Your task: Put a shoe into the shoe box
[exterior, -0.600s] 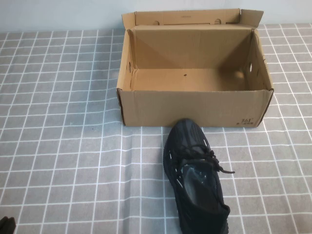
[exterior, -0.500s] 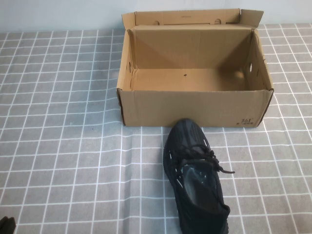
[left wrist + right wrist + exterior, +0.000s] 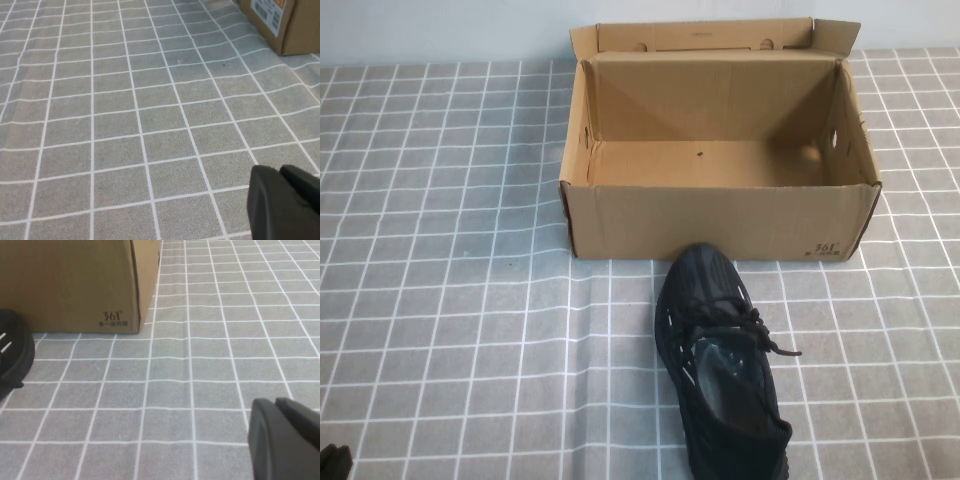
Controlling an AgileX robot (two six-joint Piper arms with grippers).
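A grey tablecloth (image 3: 450, 250) with a white grid covers the surface. The open shoe box (image 3: 720, 215) is seen at upper centre of the high view, the shoe (image 3: 720, 360) just below it, toe at its front wall. The left gripper (image 3: 285, 202) and right gripper (image 3: 282, 437), closed and empty, are shown over the cloth.

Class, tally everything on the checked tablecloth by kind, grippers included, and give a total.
Shoe: 1, black, toe towards the box
Shoe box: 1, brown cardboard, open and empty
Grippers: 2, left gripper and right gripper, both shut and low over the cloth
Total: 4
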